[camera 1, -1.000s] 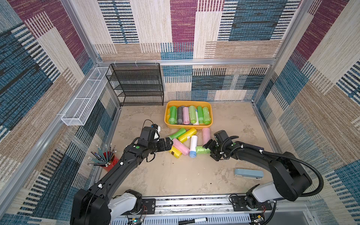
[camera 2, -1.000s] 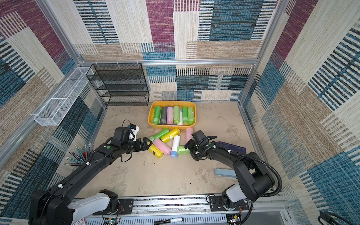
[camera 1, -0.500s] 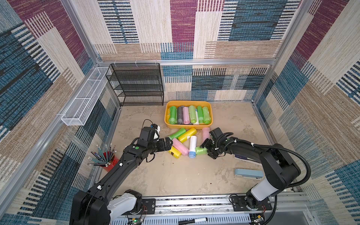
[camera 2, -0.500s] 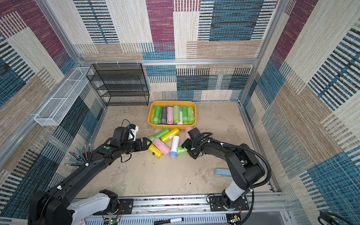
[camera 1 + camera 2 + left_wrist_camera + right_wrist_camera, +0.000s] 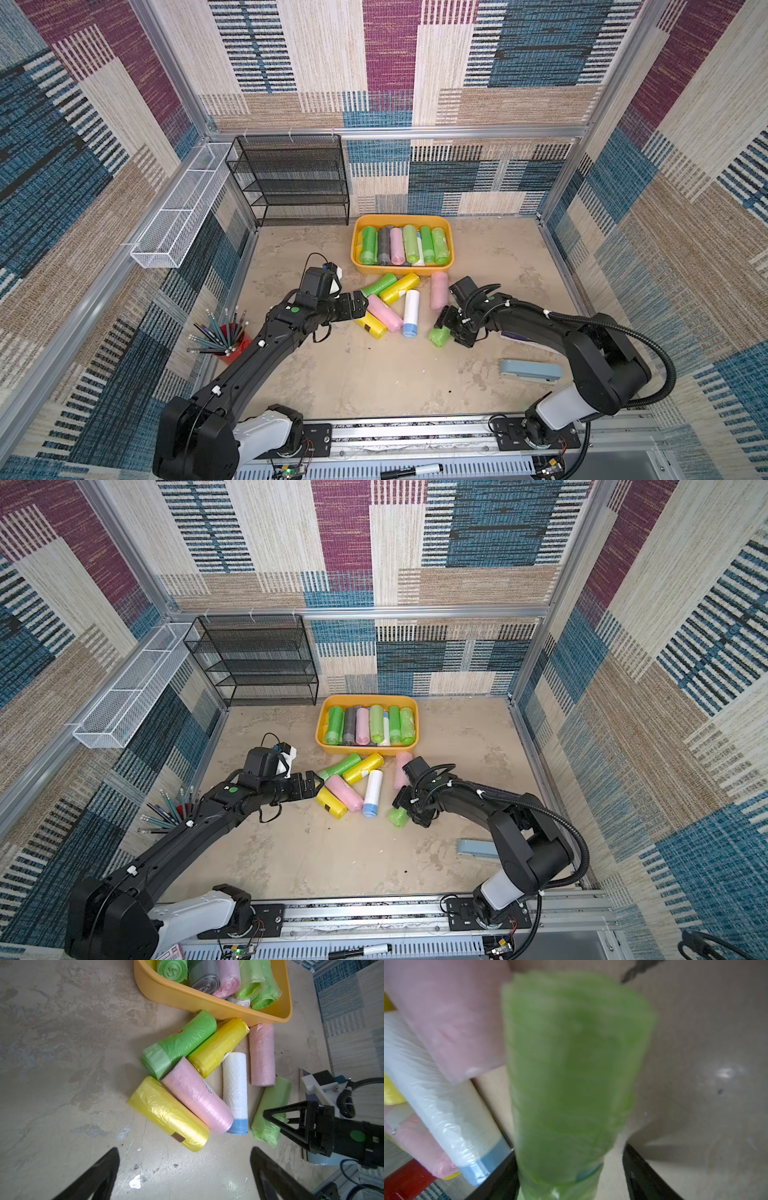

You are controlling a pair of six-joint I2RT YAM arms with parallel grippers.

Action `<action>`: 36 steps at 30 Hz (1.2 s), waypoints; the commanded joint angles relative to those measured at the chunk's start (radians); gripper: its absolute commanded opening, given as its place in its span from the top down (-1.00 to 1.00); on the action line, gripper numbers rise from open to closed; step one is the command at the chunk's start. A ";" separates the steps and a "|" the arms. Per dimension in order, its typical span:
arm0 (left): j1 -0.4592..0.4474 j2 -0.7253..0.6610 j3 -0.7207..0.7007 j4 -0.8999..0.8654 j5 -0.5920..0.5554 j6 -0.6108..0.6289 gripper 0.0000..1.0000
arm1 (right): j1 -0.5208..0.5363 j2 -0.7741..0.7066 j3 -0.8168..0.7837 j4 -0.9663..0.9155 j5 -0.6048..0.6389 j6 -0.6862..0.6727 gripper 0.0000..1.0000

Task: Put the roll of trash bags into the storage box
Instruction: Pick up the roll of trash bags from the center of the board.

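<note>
A light green roll of trash bags [image 5: 439, 336] [image 5: 397, 816] [image 5: 272, 1111] [image 5: 571, 1064] lies on the floor, right of the loose pile. My right gripper [image 5: 448, 331] [image 5: 409, 812] [image 5: 569, 1167] is open and straddles it. One finger touches the roll; a gap shows at the other. The orange-yellow storage box [image 5: 401, 272] [image 5: 365, 750] [image 5: 187, 999] stands behind the pile and holds several rolls. My left gripper [image 5: 360, 305] [image 5: 313, 785] [image 5: 185, 1152] is wide open and empty, just short of a yellow roll [image 5: 168, 1113].
Loose rolls lie between the grippers: green [image 5: 378, 284], yellow [image 5: 400, 287], pink [image 5: 384, 312], white [image 5: 411, 311], another pink [image 5: 439, 291]. A black mesh rack [image 5: 299, 183] and white wire basket [image 5: 178, 208] stand back left. Front left is a red pencil cup [image 5: 230, 336]; a grey stapler [image 5: 530, 371] lies right.
My right gripper has shifted toward the front and down around the green roll, its jaws narrowing slightly. The roll has turned a little toward the front. The left arm has not moved.
</note>
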 commanded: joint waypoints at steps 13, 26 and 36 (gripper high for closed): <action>0.001 0.005 0.021 -0.013 0.010 0.014 -0.96 | -0.002 0.090 0.034 0.021 0.028 -0.034 -0.49; 0.001 -0.031 0.002 -0.017 0.019 0.006 -0.97 | -0.002 0.085 0.036 0.001 0.090 -0.093 0.06; 0.001 -0.043 0.022 -0.023 0.082 -0.019 -0.97 | -0.002 -0.056 0.023 0.033 0.057 -0.148 0.14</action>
